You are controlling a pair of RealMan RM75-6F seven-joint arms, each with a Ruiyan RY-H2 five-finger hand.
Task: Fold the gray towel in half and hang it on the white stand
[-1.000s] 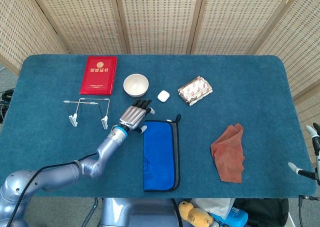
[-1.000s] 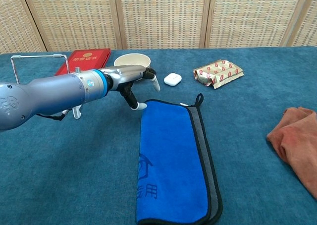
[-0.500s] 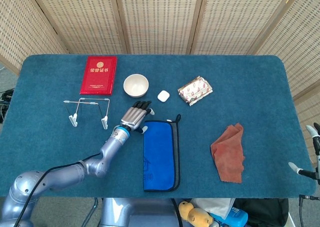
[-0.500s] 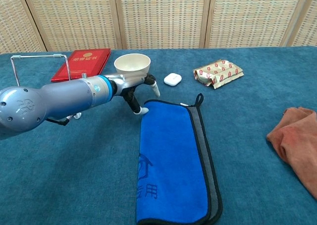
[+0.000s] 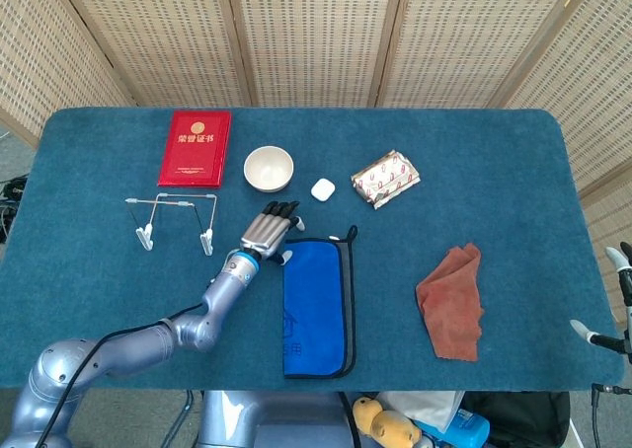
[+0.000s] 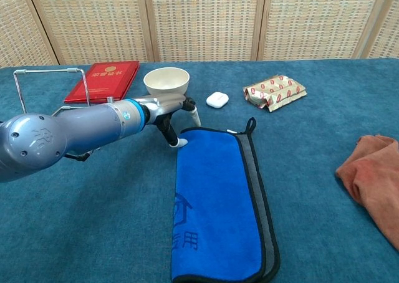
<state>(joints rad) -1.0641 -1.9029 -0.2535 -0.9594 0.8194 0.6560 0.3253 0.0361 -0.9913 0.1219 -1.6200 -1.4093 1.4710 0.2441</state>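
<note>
The folded towel (image 5: 316, 305), blue on its upper face with a gray layer showing along its right edge and black trim, lies flat on the bench (image 5: 513, 172) near the middle of the front edge, long side running front to back. The left robot hand (image 5: 267, 233) is at the towel's far left corner, fingers (image 6: 181, 143) pointing down and apart, one white tip touching or just beside the trim; it holds nothing. The right robot hand is barely in view at the right bench edge and is open.

Risks, as judged:
- The fingers may catch only the top layer, so the fold opens on lifting.
- A fingertip pressing on the pile may push the corner and rumple it rather than get under it.
- The white wire stand (image 5: 176, 220) is light (thin frame, small feet) and sits near the left edge; a dragged towel may tip or shift it.
- The white ceramic bowl (image 5: 269, 167) stands just behind the hand and may be knocked.
</note>
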